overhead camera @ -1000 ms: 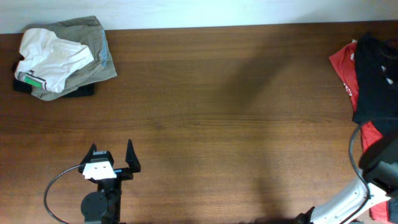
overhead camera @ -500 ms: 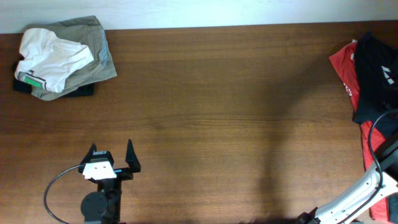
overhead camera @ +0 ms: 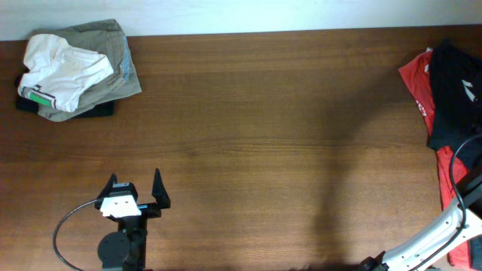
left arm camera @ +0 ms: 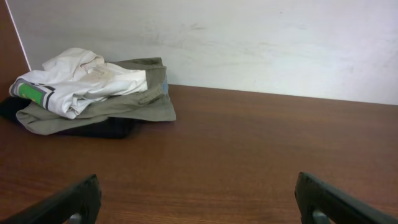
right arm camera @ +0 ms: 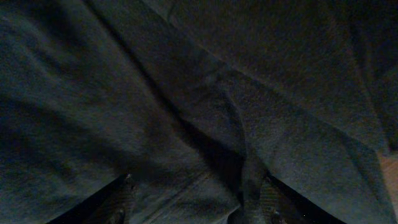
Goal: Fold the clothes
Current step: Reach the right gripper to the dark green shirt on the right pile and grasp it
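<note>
- The left end effector point(overhead camera: 135, 182), lowest in the left of the overhead frame, sits over bare wood with its jaws wide apart and nothing between them.
- The right end effector point(right arm camera: 194, 200) is out of the overhead frame past the lower right corner. Its own camera shows only dark cloth. Two fingertips point(right arm camera: 122, 198) stand apart at the bottom edge with a ridge of fabric between them. The picture is too dim to tell whether they pinch that ridge.
- The large black cotton T-shirt with white lettering point(overhead camera: 449, 98) lies crumpled at the right edge of the overhead frame, on top of a red garment point(overhead camera: 413, 84). It is not spread out, so I judge that folding has not begun.
- Risk: a deep bite could catch the red cloth underneath, and both would drag onto the brown wooden worktop point(overhead camera: 263, 113).
- Risk: a blind pinch in mid-fabric rather than at a hem or shoulder would probably lift a bunch that will not open flat.
- Risk: a thin pinch may slip as the heavy shirt is pulled.
- Farthest away, at upper left, a white garment point(overhead camera: 64, 69) rests on an olive one point(overhead camera: 117, 75), well clear of both arms.
</note>
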### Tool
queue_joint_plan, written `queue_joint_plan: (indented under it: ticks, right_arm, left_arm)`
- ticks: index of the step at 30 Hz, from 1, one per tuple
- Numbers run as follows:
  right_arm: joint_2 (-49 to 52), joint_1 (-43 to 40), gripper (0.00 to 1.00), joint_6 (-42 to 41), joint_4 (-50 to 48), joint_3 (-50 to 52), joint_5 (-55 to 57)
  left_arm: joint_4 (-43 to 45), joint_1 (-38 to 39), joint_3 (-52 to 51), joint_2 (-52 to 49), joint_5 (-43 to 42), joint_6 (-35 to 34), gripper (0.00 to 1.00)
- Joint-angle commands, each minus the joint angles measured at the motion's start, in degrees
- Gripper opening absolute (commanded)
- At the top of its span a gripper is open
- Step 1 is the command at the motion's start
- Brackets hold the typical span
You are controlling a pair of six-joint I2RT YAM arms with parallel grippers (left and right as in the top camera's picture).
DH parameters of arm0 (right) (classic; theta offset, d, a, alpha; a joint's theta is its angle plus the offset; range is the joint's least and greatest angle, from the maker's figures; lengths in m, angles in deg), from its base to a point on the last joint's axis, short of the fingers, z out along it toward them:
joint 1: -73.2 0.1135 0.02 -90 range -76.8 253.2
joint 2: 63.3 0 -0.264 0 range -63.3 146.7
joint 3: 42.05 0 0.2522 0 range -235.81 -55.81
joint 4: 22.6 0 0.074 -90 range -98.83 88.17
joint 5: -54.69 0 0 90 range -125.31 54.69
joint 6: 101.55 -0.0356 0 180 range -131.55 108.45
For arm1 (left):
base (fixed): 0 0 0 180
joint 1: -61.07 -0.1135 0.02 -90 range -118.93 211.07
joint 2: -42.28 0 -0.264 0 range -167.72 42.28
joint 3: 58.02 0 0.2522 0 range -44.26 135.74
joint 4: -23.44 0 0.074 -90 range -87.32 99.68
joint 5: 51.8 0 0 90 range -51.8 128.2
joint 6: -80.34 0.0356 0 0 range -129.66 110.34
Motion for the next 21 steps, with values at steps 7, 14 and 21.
queue_joint_plan:
  ticks: [7,14,21]
  right_arm:
    - [2.9,-0.1,0.64,1.6,-0.5,-0.1,-4.0]
    - [2.8,-0.1,0.47,1.3,-0.6,-0.7,-3.8]
    - [2.8,-0.2,0.04,-0.8,0.0,-2.2,-4.0]
  left_arm:
    - [0.0,-0.2,-0.3,0.2,0.2,0.9,0.99]
    - [0.0,-0.2,-0.3,0.2,0.2,0.9,0.99]
    - [0.0,-0.2,-0.3,0.2,0.2,0.9,0.99]
